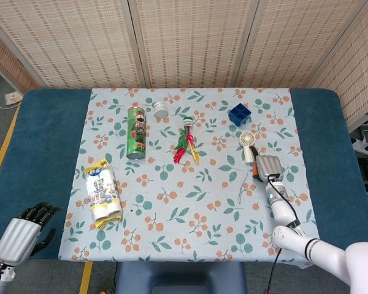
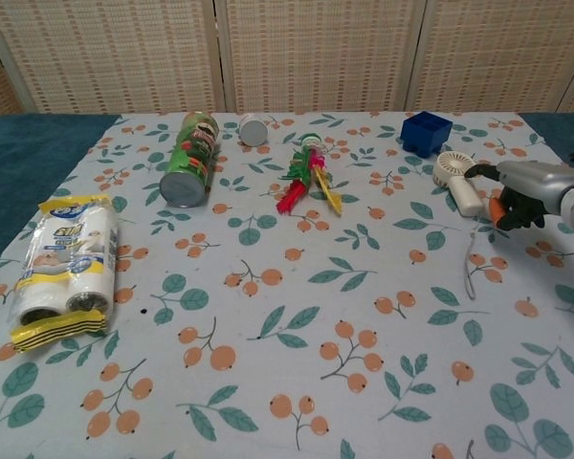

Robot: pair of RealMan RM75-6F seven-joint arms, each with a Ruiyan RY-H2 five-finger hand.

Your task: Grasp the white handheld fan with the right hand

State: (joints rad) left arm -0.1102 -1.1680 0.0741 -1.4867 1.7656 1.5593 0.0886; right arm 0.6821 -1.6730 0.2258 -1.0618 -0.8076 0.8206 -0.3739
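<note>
The white handheld fan (image 1: 248, 144) (image 2: 455, 176) lies flat on the floral cloth at the right, its round head toward the back and its handle toward me. My right hand (image 1: 267, 166) (image 2: 523, 190) rests just right of the handle; the dark thumb reaches toward the fan's head and the fingers curl down beside the handle without gripping it. An orange spot shows under the palm. My left hand (image 1: 22, 235) hangs off the table's near left corner, holding nothing.
A blue box (image 1: 239, 114) stands just behind the fan. A thin white cable (image 2: 471, 264) lies in front of it. Further left are a red-green-yellow toy (image 1: 186, 139), a green can (image 1: 135, 131) on its side, a small white jar (image 1: 160, 109) and a wrapped pack of rolls (image 1: 102, 193).
</note>
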